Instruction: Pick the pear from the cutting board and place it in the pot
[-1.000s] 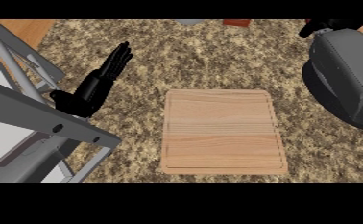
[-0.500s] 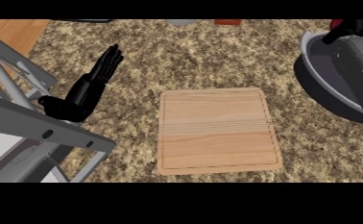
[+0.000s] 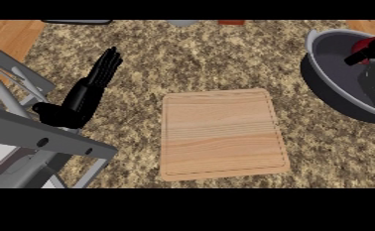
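The cutting board [image 3: 222, 134] lies flat at the centre of the frame on the speckled surface [image 3: 219, 56], and its top is bare: no pear rests on it. The pot [image 3: 338, 74] sits at the right edge, well apart from the board, with its mouth facing up to receive the fruit. Over its interior, at the far right, a red shape with a dark mass against it shows; this is probably the right hand [image 3: 364, 59] carrying the pear [image 3: 364, 46], but whether its fingers are closed or spread cannot be told. The left hand [image 3: 99, 79] stands at the left of the frame, fingers straight and holding nothing, resting clear of the work. Judged from this layout, the placing step is in hand.
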Action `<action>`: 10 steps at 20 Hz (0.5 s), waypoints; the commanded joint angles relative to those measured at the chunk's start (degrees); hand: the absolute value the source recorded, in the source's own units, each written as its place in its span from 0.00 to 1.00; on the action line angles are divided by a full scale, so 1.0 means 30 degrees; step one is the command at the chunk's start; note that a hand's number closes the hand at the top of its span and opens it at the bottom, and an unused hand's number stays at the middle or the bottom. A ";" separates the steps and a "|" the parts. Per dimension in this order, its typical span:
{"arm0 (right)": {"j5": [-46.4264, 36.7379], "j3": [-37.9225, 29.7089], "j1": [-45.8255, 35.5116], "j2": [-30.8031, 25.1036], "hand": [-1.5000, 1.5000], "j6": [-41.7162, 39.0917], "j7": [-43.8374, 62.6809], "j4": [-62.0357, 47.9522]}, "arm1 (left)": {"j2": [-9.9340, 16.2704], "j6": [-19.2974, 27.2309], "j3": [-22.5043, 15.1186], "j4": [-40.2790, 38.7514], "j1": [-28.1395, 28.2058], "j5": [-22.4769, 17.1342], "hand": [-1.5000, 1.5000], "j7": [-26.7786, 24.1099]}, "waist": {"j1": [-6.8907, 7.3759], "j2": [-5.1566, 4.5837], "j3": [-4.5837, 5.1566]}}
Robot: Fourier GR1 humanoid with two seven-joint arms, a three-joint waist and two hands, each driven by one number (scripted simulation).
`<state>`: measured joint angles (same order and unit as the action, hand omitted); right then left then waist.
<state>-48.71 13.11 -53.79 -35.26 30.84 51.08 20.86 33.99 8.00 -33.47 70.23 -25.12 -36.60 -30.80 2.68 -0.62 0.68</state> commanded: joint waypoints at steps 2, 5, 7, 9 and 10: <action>0.1516 -0.1307 0.1355 -0.0316 1.00 0.0027 -0.1797 -0.0626 | -0.1680 0.4183 0.1012 -0.0428 0.2179 -0.1215 0.50 0.1595 | 0.0328 0.0000 -0.0350; 0.2229 -0.2019 0.1849 -0.0303 1.00 -0.0092 -0.1939 -0.1105 | -0.1703 0.3938 0.1046 -0.0525 0.2380 -0.1293 0.50 0.1542 | 0.0300 -0.0016 -0.0330; 0.2969 -0.2718 0.2137 -0.0311 1.00 -0.0833 -0.1734 -0.1834 | -0.1869 0.4035 0.0907 -0.0345 0.2211 -0.1114 0.50 0.1500 | 0.0438 -0.0072 -0.0341; 0.3621 -0.3417 0.2443 -0.0727 0.00 -0.1161 -0.1632 -0.2262 | -0.1665 0.3746 0.0968 -0.0295 0.2305 -0.1355 0.50 0.1728 | 0.0333 -0.0008 -0.0335; 0.3806 -0.3587 0.2372 -0.0349 0.00 -0.1301 -0.1359 -0.2465 | -0.1522 0.3460 0.1167 -0.0729 0.2089 -0.1427 0.50 0.1689 | 0.0307 -0.0090 -0.0317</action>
<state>-40.20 5.22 -47.80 -36.33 28.80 46.52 15.76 33.92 8.26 -33.20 70.86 -25.15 -36.35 -30.36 2.97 -1.15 0.54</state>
